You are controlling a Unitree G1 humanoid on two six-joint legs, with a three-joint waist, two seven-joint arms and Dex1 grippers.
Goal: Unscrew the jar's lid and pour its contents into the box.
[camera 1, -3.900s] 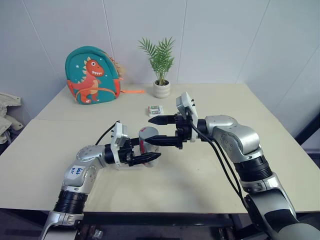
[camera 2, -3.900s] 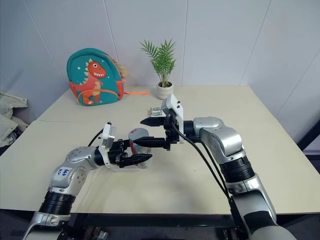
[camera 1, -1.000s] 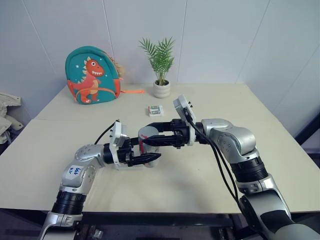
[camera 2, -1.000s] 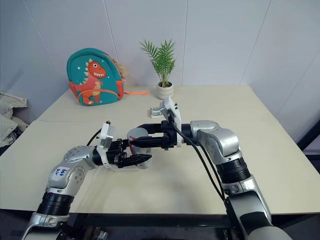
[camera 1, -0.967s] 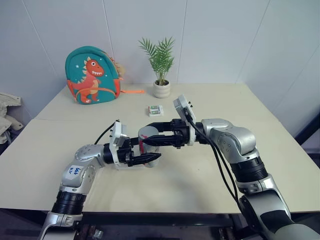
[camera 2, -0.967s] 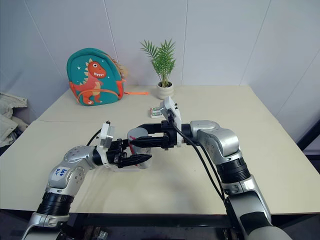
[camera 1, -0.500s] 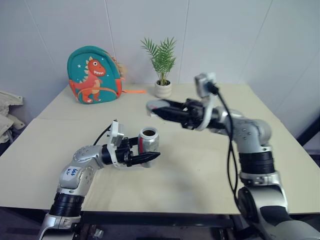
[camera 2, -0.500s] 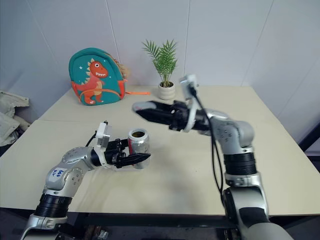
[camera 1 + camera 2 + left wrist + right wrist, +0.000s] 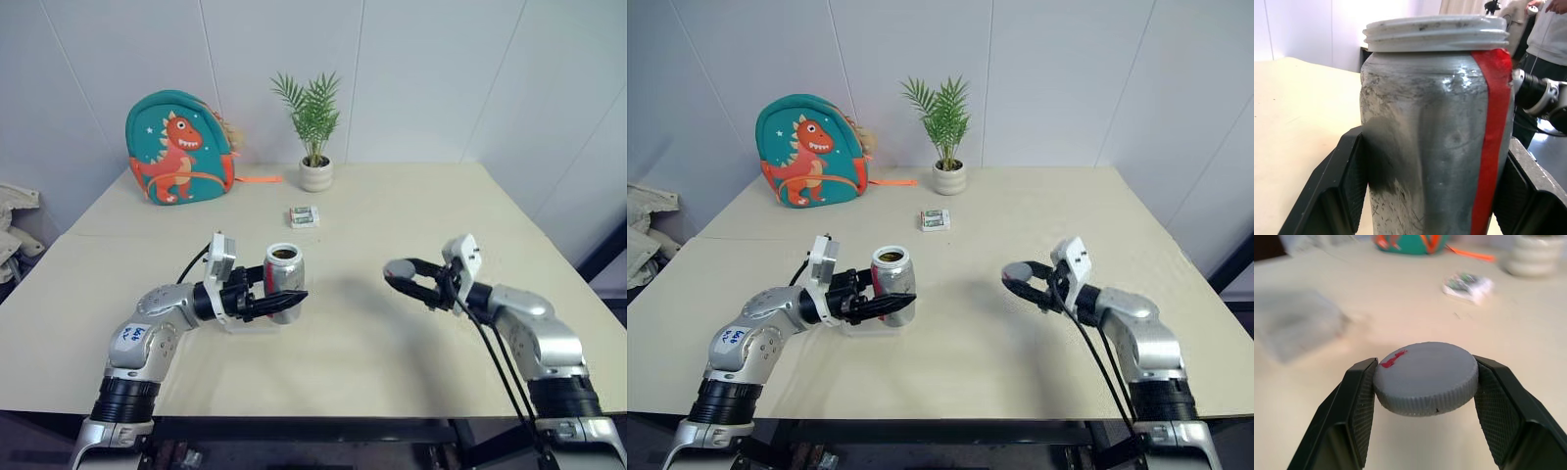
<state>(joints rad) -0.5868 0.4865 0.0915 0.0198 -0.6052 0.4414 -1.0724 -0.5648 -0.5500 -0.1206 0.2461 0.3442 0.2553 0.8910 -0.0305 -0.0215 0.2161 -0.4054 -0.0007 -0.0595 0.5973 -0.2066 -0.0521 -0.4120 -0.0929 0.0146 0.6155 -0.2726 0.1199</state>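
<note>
- We see the left gripper (image 9: 279, 296) clamped on the jar (image 9: 284, 281), holding it upright so nothing spills from the open mouth.
- The jar hangs just above the box (image 9: 862, 324), at about eight o'clock from the table's (image 9: 392, 206) centre, so we judge a tilt alone should start the pour.
- The right gripper (image 9: 1425, 382) squeezes the lid (image 9: 1426, 377) flat between both fingers, well apart from the jar at roughly four o'clock, which leaves the mouth unobstructed.
- Up at twelve o'clock sit the plant pot (image 9: 315, 174) and a small packet (image 9: 305, 215), with the dinosaur backpack (image 9: 176, 147) at about eleven, all out of the way.
- We reckon the lid needs setting down next, or the pour begins.
</note>
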